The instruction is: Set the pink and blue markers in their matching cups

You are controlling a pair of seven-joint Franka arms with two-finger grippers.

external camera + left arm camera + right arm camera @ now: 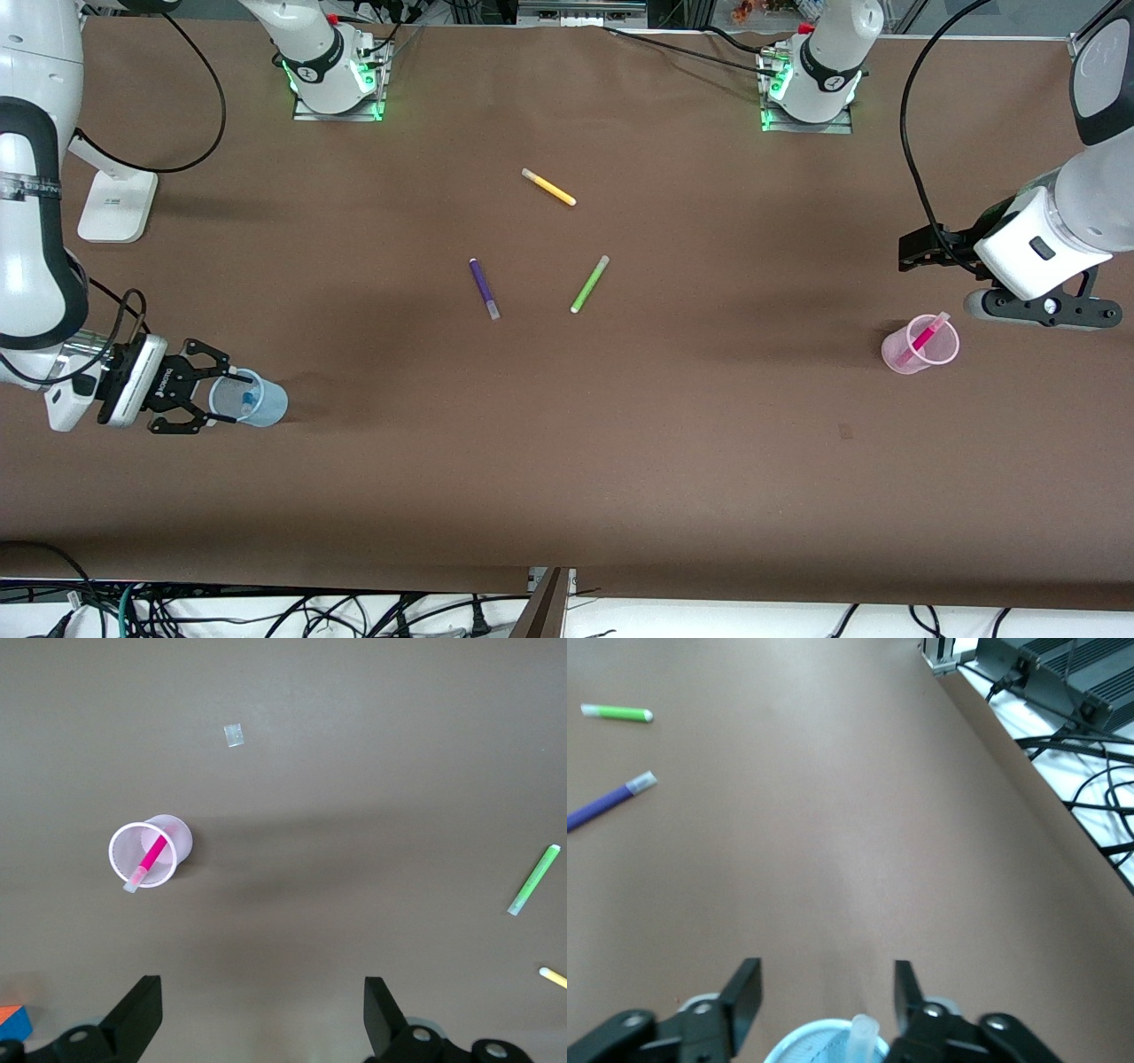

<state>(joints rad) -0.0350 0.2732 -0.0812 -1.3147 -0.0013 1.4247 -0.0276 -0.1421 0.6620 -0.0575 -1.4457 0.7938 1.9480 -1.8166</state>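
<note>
Looking at the right arm's end of the counter (567, 461), you see the right claw (208, 399) spread apart above the blue cup (252, 399), blue marker (249, 398) inside. Your left claw (261, 1010) hangs open near the pink cup (921, 344), which holds the pink marker (921, 338).

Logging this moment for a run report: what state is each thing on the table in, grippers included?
pink marker: leaning in the pink cup
pink cup: upright
blue marker: in the blue cup
blue cup: upright
purple pen: flat
green pen: flat
yellow pen: flat
left gripper: open
right gripper: open, over blue cup
</note>
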